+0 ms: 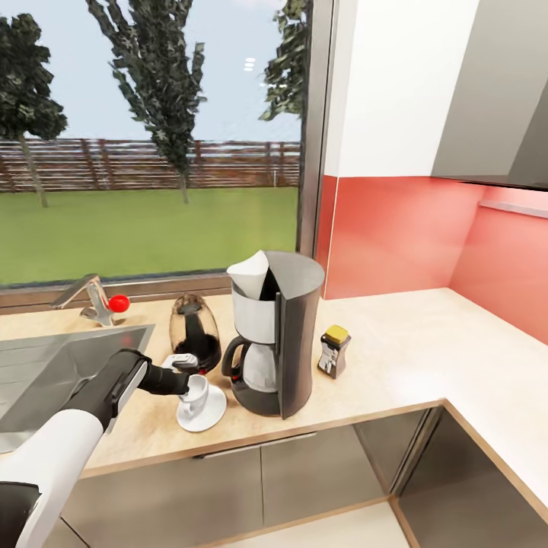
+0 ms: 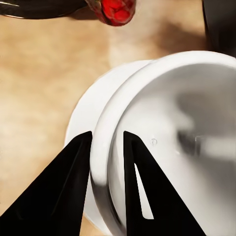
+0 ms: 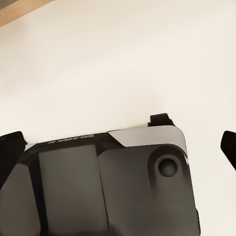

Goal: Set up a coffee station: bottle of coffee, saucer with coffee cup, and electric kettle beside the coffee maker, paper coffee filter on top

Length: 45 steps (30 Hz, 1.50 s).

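A robot's left claw [image 1: 190, 374] grips the rim of a white coffee cup [image 1: 195, 393], one black finger [image 2: 66, 189] outside the wall and the other inside the bowl. The cup sits on a white saucer [image 1: 213, 411] on the tabletop [image 1: 396, 342], just beside the coffee maker [image 1: 275, 342], which carries a paper coffee filter [image 1: 251, 270] on top. A dark electric kettle [image 1: 195, 331] stands behind the saucer, near the sink [image 1: 46, 365]. The bottle of coffee [image 1: 333, 351] stands on the coffee maker's other side. The right claw's [image 3: 118, 142] fingertips sit wide apart, holding nothing, above a dark robot part [image 3: 108, 187].
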Motion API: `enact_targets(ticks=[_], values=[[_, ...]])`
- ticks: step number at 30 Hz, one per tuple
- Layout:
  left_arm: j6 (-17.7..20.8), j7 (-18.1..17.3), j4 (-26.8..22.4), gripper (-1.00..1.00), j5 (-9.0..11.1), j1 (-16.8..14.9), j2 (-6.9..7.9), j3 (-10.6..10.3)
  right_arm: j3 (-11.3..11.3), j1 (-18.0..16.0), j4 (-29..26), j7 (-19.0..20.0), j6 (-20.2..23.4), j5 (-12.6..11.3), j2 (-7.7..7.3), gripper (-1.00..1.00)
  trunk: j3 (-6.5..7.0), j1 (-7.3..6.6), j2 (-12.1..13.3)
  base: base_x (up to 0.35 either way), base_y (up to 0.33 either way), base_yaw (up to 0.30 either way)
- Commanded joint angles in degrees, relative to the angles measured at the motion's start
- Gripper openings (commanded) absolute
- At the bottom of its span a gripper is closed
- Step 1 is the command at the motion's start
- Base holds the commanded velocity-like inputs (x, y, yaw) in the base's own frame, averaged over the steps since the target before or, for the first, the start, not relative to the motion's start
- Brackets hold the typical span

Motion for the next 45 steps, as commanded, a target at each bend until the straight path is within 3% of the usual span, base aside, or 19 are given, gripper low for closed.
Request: enact_targets(ticks=[1, 11, 12, 30, 35, 45], values=[[0.24, 0.08, -0.06, -1.0, 0.25, -0.06, 0.07, -0.27, -0.27, -0.03, -0.1, -0.17, 0.23, 0.07, 0.03, 1.0, -0.13, 0.04, -0.13, 0.037, 0.0, 0.0], [0.3, -0.28, -0.07, -1.0, 0.26, 0.0, 0.07, -0.26, -0.27, -0.03, -0.1, -0.17, 0.23, 0.07, 0.03, 1.0, -0.13, 0.04, -0.13, 0.008, 0.0, 0.0], [0.32, -0.32, -0.06, 1.0, 0.26, -0.02, 0.05, -0.25, -0.25, -0.03, -0.1, -0.17, 0.23, 0.07, 0.03, 1.0, -0.13, 0.04, -0.13, 0.0, 0.0, 0.0], [0.73, -0.59, -0.92, 1.0, 0.24, -0.1, 0.48, 0.2, -0.22, -0.03, -0.1, -0.17, 0.23, 0.07, 0.03, 1.0, -0.13, 0.04, -0.13, 0.0, 0.0, 0.0], [1.03, -2.66, -1.02, 1.0, 0.1, -0.96, 0.74, 3.24, -0.24, -0.03, -0.1, -0.18, 0.23, 0.07, 0.03, 1.0, -0.13, 0.04, -0.13, 0.0, 0.0, 0.0], [1.04, -3.11, -1.13, 1.0, 0.16, -1.59, 1.36, 4.25, -0.26, -0.03, -0.1, -0.25, 0.23, 0.03, 0.03, 1.0, -0.13, 0.04, -0.13, 0.0, 0.0, 0.0]])
